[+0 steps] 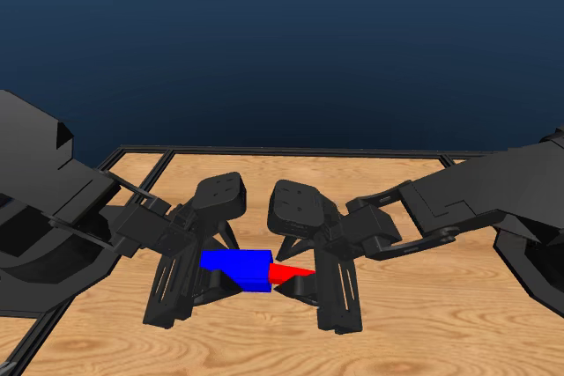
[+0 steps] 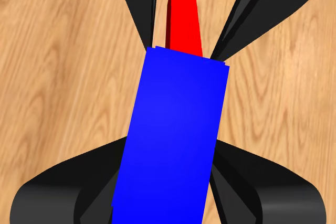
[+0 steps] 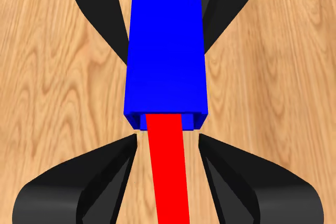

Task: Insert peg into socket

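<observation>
The blue socket (image 1: 236,269) hangs above the table's middle, with my left gripper (image 1: 204,277) shut on it. The red peg (image 1: 287,272) is held in my right gripper (image 1: 310,281), and its tip is inside the socket's open end. In the right wrist view the peg (image 3: 169,171) runs between my jaws into the mouth of the socket (image 3: 165,45). The left wrist view shows the socket (image 2: 173,135) filling the gap between my jaws, with the peg (image 2: 184,22) sticking out beyond its far end. Both objects line up end to end.
The wooden table (image 1: 423,323) lies below both arms, bordered by a dark frame (image 1: 291,152) at the back. The two arms' black links reach in from either side, with a gap between them over the table's middle.
</observation>
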